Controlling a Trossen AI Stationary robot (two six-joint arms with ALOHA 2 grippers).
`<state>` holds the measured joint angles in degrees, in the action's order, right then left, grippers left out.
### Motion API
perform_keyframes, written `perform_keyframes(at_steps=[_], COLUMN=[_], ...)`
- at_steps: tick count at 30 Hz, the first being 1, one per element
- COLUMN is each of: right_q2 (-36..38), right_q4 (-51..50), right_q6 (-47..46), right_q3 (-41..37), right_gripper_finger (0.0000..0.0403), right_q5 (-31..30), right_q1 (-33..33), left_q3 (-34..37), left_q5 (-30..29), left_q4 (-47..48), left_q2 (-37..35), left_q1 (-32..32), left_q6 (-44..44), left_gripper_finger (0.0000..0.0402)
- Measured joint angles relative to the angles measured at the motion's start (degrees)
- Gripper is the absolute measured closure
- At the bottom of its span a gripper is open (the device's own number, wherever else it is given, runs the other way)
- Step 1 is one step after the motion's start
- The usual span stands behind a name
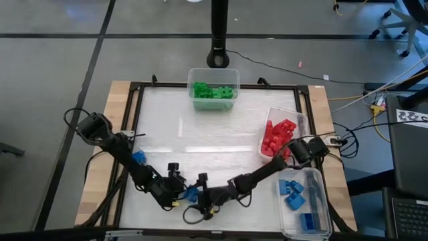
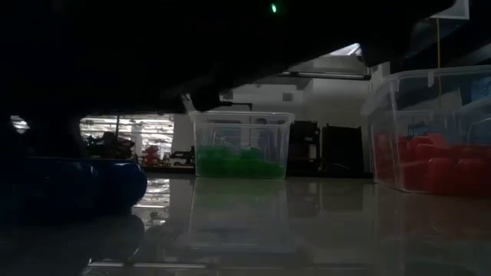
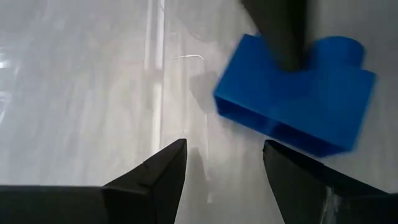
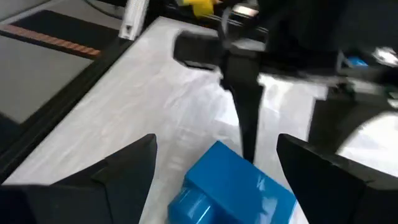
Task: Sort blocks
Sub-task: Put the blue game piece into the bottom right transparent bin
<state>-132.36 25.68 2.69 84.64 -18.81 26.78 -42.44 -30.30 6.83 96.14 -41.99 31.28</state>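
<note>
1. Both arms meet at the near edge of the table [image 1: 221,127], the left gripper [image 1: 179,190] and the right gripper [image 1: 204,195] facing each other with one blue brick [image 1: 192,195] between them.
2. The left gripper's fingers [image 3: 158,171] stand apart with bare table between them; the blue brick [image 3: 298,106] lies just ahead of their tips, not inside them.
3. A dark finger of the other arm crosses the top of that brick in the left wrist view, hiding part of its studded face; whether it presses on the brick I cannot tell.
4. The right gripper's fingers [image 4: 134,158] are also spread wide, with the brick [image 4: 239,183] lying between and just ahead of them, its lower part cut off at the picture's edge.
5. A second blue brick [image 1: 139,158] sits beside the left forearm, partly hidden by it.
6. Well beyond both grippers stands a tub of green bricks [image 1: 214,90]; behind the right gripper, along its arm, are a tub of red bricks [image 1: 279,136] and a tub of blue bricks [image 1: 299,197].
7. The low view is mostly dark: a blurred blue mass [image 2: 73,188] fills the near left, its shape unreadable.
</note>
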Motion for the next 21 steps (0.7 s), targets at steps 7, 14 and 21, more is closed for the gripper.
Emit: perform_keyframes(at_steps=[7, 14, 21], right_q2=[-3.5, -6.1, -6.3], right_q4=[-1.1, 1.3, -0.1], right_q6=[-8.5, -10.3, -9.8], right_q3=[1.7, 1.7, 1.8], right_gripper_finger=[0.0072, 0.0072, 0.0072], right_q5=[-15.0, -22.4, -23.6], right_q1=[2.8, 3.6, 2.3], left_q3=[0.0, 0.0, 0.0], left_q5=[-0.8, -2.8, -3.0], left_q4=[-0.1, -0.6, -3.3], left_q2=[0.0, 0.0, 0.0], left_q1=[-1.6, -1.5, -1.4], left_q6=[4.6, 6.4, 6.3], left_gripper_finger=[0.0200, 0.0200, 0.0200])
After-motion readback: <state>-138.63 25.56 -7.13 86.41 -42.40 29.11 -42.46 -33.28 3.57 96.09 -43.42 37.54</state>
